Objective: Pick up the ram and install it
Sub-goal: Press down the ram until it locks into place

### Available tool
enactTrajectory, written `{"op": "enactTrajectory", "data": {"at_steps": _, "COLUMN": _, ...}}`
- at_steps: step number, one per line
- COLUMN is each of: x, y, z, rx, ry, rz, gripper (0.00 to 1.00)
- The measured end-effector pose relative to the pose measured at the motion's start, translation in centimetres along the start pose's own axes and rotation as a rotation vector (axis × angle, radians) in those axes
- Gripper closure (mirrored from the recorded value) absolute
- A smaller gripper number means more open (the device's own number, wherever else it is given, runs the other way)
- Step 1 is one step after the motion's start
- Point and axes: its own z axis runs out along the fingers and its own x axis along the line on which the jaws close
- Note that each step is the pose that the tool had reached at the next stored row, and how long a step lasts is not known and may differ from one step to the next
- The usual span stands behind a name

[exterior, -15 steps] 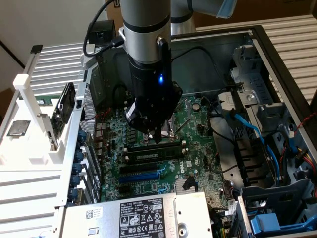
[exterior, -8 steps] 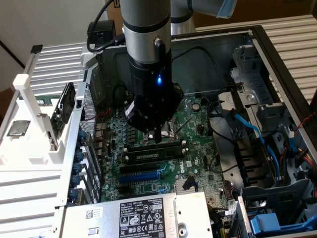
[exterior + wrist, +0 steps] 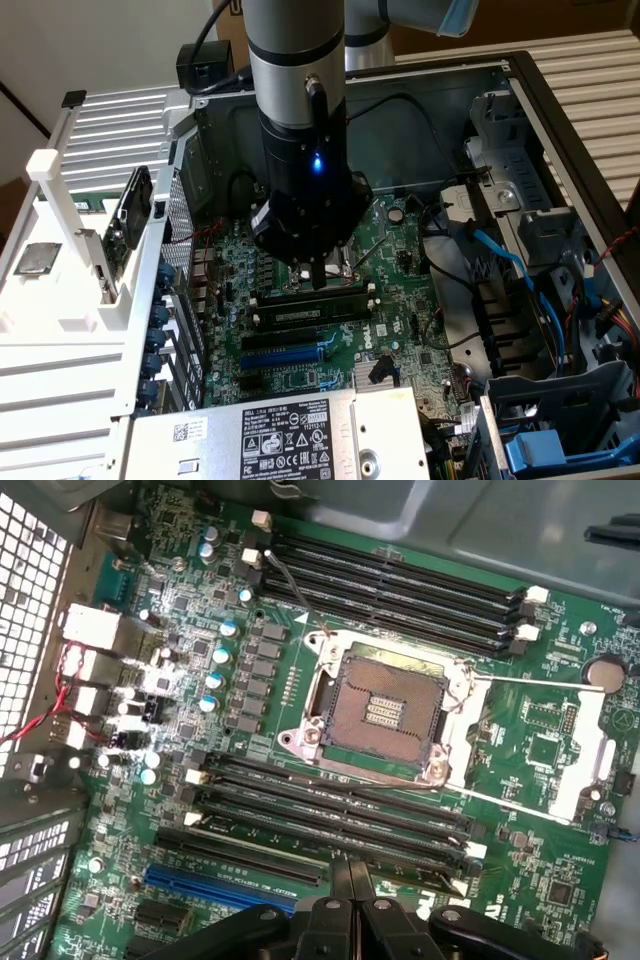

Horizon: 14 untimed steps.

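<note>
Hovering clenched above the motherboard (image 3: 560, 780), the hand (image 3: 349, 880) is just over the seated ram (image 3: 305, 312).

We can't read the tiny words on the white sticker (image 3: 283, 441) below the motherboard (image 3: 395, 300); the picture's edge cuts it.

The gripper (image 3: 348, 880) hangs with its fingers pressed together above the green motherboard (image 3: 540, 750). Its fingertips sit just over the long black memory slots (image 3: 330, 815) beside the open CPU socket (image 3: 385, 710). A blue slot (image 3: 220, 888) lies alongside, nearer the motherboard's edge.
</note>
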Motion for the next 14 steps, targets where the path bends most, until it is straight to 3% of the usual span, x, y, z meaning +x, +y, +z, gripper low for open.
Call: {"op": "enactTrajectory", "data": {"at_steps": 14, "x": 0.0, "y": 0.0, "z": 0.0, "rx": 0.0043, "ry": -0.0021, "rz": 0.196, "gripper": 0.9}}
